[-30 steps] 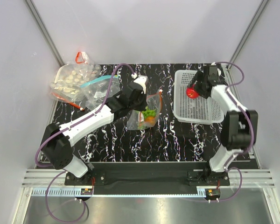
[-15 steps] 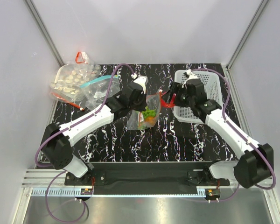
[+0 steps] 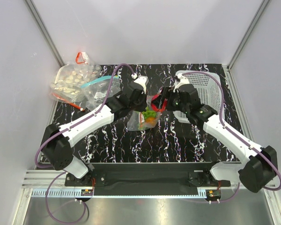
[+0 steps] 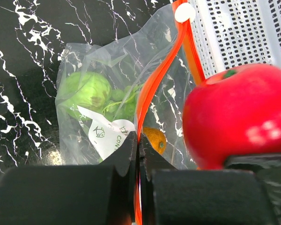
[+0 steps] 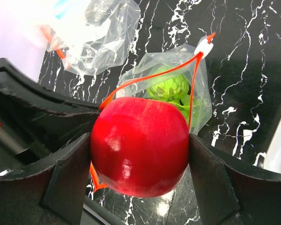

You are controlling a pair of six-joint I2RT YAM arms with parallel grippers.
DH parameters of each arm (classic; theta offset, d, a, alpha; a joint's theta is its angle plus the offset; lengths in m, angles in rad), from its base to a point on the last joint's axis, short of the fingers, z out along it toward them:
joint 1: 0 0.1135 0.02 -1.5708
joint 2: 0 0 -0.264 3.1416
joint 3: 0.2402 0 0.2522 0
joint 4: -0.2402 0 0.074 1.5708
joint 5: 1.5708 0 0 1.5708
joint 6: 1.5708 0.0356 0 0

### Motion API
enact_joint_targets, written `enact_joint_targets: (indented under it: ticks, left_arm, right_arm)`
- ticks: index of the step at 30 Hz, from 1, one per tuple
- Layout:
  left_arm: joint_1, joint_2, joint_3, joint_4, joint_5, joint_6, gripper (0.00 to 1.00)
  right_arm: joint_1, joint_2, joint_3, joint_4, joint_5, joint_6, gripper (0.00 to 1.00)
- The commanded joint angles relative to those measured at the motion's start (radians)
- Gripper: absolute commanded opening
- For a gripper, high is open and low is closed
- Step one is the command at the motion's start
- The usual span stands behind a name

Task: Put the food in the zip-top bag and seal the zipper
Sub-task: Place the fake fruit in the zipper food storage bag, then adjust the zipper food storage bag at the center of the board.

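Snugly between right jaws, red fruit (image 5: 139,146)

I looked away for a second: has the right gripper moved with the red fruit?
Yes. The right gripper, holding the red fruit, has swung left, off the white basket, to the bag's open mouth.

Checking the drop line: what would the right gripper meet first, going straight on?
Probably the open mouth of the zip-top bag, inside the zipper loop, red fruit leading; depth unclear.

fruit (image 5: 139,146) above bag (image 4: 84,61), basket (image 3: 207,96) to right
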State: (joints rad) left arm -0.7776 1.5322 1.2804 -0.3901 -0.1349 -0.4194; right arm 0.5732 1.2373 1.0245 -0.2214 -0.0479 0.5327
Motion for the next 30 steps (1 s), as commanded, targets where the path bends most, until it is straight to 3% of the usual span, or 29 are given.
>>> enact_joint_targets:
  ticks: [1,4,5,7,8,15,22,30]
  left_arm:
    - [0.0,-0.049,0.053,-0.001,-0.023,-0.009,0.0]
    - [0.0,-0.053,0.053,-0.007,-0.032,-0.007,0.0]
    - [0.001,-0.052,0.054,-0.009,-0.032,-0.005,0.0]
    - [0.006,-0.053,0.051,-0.007,-0.026,-0.012,0.0]
    - [0.008,-0.052,0.05,-0.007,-0.023,-0.015,0.0]
    - [0.018,-0.058,0.039,-0.006,-0.019,-0.022,0.0]
    - [0.026,-0.061,0.036,-0.003,-0.017,-0.024,0.0]
    - [0.028,-0.072,0.034,-0.006,-0.023,-0.022,0.0]
  right_arm:
    - [0.019,0.028,-0.021,0.063,0.065,0.027,0.54]
    - [0.03,0.063,-0.023,0.085,0.071,0.038,0.67]
    - [0.045,0.077,-0.012,0.068,0.077,0.03,0.78]
    - [0.059,0.117,0.026,0.041,0.115,0.023,0.87]
    - [0.069,0.126,0.038,0.009,0.131,0.021,0.99]
    - [0.073,0.062,0.046,-0.033,0.167,0.021,0.98]
    - [0.074,0.03,0.062,-0.142,0.224,0.038,0.72]
    - [0.073,0.109,0.072,-0.17,0.183,0.075,0.65]
